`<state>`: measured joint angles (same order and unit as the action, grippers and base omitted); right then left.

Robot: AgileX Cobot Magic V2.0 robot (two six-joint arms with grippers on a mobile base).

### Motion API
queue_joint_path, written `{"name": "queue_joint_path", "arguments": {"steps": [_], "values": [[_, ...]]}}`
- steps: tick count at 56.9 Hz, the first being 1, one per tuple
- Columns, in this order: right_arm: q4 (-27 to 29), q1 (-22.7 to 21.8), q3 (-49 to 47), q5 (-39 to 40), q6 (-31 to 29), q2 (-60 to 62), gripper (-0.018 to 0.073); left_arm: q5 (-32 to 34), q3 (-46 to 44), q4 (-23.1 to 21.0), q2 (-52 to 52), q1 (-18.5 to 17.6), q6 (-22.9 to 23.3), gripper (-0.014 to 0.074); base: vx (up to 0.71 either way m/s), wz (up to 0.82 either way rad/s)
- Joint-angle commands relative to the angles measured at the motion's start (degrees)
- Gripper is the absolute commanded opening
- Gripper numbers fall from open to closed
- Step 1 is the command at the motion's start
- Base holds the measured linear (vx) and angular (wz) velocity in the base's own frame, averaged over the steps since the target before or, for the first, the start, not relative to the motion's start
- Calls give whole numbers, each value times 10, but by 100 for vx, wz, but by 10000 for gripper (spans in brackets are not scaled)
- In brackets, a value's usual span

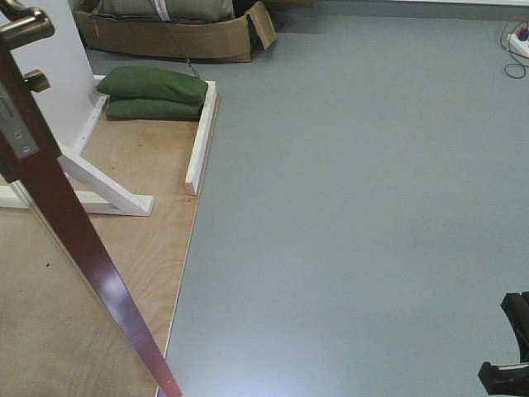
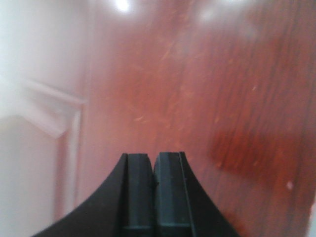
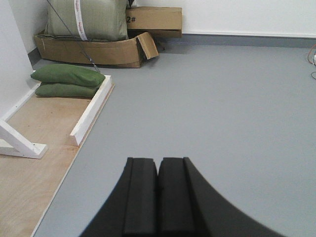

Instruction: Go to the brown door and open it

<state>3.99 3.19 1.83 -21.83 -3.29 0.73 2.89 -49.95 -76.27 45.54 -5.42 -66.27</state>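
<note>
The brown door (image 1: 74, 231) stands ajar at the left of the front view, seen edge on, with its brass handle (image 1: 25, 29) and steel latch plate (image 1: 16, 124) near the top. In the left wrist view the door's reddish-brown face (image 2: 197, 98) fills the frame, very close and blurred. My left gripper (image 2: 153, 157) is shut and empty, pointing at that face; whether it touches it is unclear. My right gripper (image 3: 158, 160) is shut and empty, held over the grey floor (image 3: 222, 108). A black arm part (image 1: 511, 351) shows at the lower right of the front view.
A white wooden door frame base (image 1: 107, 194) with a brace stands on a plywood platform (image 1: 132, 157). Two green sandbags (image 1: 157, 91) lie on it. A torn cardboard box (image 1: 173, 37) sits behind. Cables (image 1: 517, 41) lie at the far right.
</note>
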Motion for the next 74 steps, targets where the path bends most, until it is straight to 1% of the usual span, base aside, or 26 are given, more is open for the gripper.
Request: {"name": "queue_joint_path", "arguments": {"steps": [1,9,30,41,47,53,74], "values": [[-2,-1,2,46,-5,3,0,-29,-34,2,15,-3,2,-3,0,0],[-2,-1,2,46,-5,3,0,-58,-48,2,33,-3,2,-3,0,0],[-2,-1,2,46,-5,3,0,-61,-48,2,39,-3,2,-3,0,0],[-2,-1,2,46,-5,3,0,-103,-48,2,39,-3,2,-3,0,0],[-2,-1,2,46,-5,3,0,-104,-48,-2,45,-3,2,-3,0,0],[-2,-1,2,44,-5,3,0,-108,-48,-19,51,-3,2,-3,0,0],[-2,-1,2,44,-5,3,0,-107,-48,-19,51,-3,2,-3,0,0]]}}
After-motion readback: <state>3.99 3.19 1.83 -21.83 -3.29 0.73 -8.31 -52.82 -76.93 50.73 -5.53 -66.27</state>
